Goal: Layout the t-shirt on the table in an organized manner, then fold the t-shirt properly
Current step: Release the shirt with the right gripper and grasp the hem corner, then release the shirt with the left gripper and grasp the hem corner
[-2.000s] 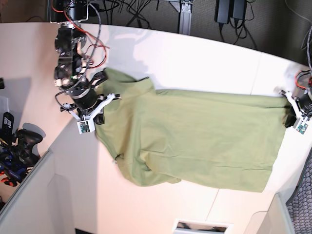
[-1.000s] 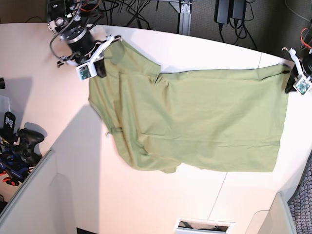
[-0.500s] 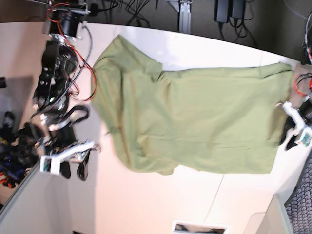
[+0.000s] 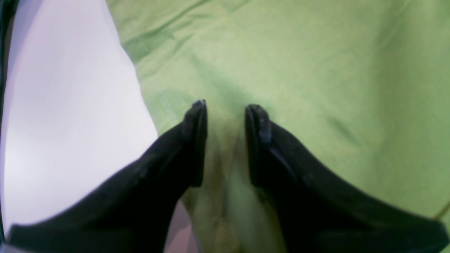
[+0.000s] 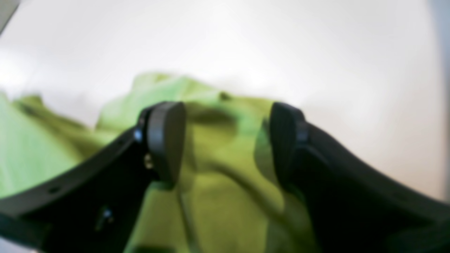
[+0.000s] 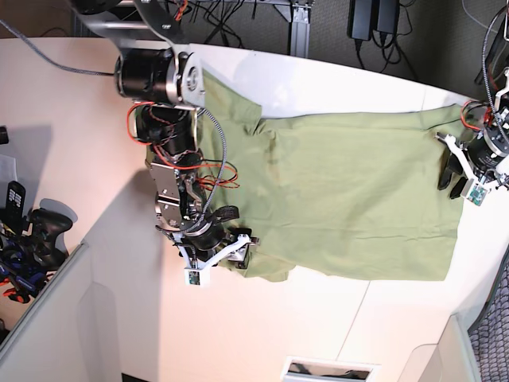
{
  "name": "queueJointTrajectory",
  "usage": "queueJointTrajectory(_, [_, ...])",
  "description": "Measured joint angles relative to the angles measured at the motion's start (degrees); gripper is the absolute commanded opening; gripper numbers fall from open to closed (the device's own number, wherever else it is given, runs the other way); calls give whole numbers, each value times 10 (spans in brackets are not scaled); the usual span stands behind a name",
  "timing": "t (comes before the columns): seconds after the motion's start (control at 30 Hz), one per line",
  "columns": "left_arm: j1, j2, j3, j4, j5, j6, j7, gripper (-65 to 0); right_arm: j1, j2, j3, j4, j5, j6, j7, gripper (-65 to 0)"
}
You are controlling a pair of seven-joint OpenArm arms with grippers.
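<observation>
The olive-green t-shirt [image 6: 342, 191] lies spread across the white table [image 6: 318, 87], with its front-left part rumpled and folded over. My right gripper [image 6: 238, 253] hovers over that rumpled part, jaws wide apart. In the right wrist view the right gripper [image 5: 226, 116] is open above bunched t-shirt [image 5: 218, 196] fabric. My left gripper [image 6: 452, 177] is at the shirt's right edge. The left wrist view shows the left gripper [image 4: 225, 105] open over flat t-shirt [image 4: 316, 70] cloth beside bare table [image 4: 70, 105].
A game controller [image 6: 44, 231] and a remote [image 6: 12, 199] sit off the table's left side. A grey panel [image 6: 56, 334] fills the front-left corner. Cables [image 6: 231, 16] and a metal post [image 6: 300, 24] run behind the table. A dark slot [image 6: 330, 370] is at the front edge.
Both grippers let go of the shirt's far corners and opened. The right arm swung to the front and now sits over the rumpled front-left part. The left gripper stays by the right edge.
</observation>
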Motion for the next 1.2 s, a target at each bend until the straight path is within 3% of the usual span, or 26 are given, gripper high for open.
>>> queueJointTrajectory(0.07, [0,0,0,0,0,0,0,-422,-3,4,0,-1,-8,-2,17,-442])
queueJointTrajectory(0.13, [0,0,0,0,-1,0,0,-422,-8,13,0,0,-25,-2,44,-612])
queueJointTrajectory(0.17, [0,0,0,0,-1,0,0,-422,-11,18,0,0,-44,-3,59,-650])
queueJointTrajectory(0.4, [2,2,0,0,-2,0,7,-422,-29,25,0,5,-89,-4,106,-650])
queueJointTrajectory(0.5, [16,2,0,0,-5,0,7,-422,-28,50,0,36,-78,-2,108,-650])
queueJointTrajectory(0.73, [51,2,-1,5,-14,1,-13,-422,-57,113,0,151,11,-1,51,-650])
queueJointTrajectory(0.93, [59,1,-1,5,-16,1,-20,-422,-92,109,0,171,78,0,32,-650])
queueJointTrajectory(0.97, [59,2,-1,5,-15,1,-20,-422,-102,108,0,171,84,0,32,-608])
queueJointTrajectory(1.07, [59,1,-1,5,-15,1,-19,-422,-139,109,0,171,99,0,30,-341])
queueJointTrajectory(1.1, [59,1,-1,5,-15,1,-20,-422,-151,110,0,171,103,0,30,-307])
queueJointTrajectory(1.2, [61,1,-2,5,-15,1,-17,-422,-191,109,0,198,122,0,29,-305])
